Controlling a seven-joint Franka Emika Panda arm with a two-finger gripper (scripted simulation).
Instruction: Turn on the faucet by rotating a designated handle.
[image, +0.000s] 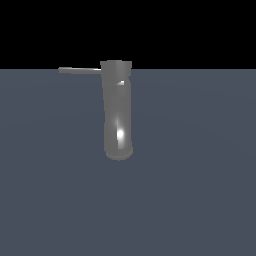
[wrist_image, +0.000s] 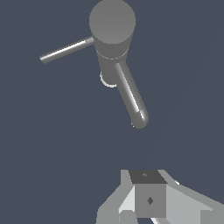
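The faucet (image: 118, 112) is a tall glossy grey cylinder with a wider cap, standing upright on the flat grey floor. The handle (image: 80, 70) is a thin grey rod sticking out of its top toward the exterior view's left. In the wrist view I look down on the faucet's cap (wrist_image: 112, 21), with the handle (wrist_image: 66, 49) and a curved spout (wrist_image: 131, 96) branching off it. My gripper (wrist_image: 148, 177) shows only as white and grey finger parts at the picture's edge, well apart from the faucet and touching nothing. It does not show in the exterior view.
A plain blue-grey floor (image: 200, 190) spreads all round the faucet, with a black background behind it. No other object shows in either view.
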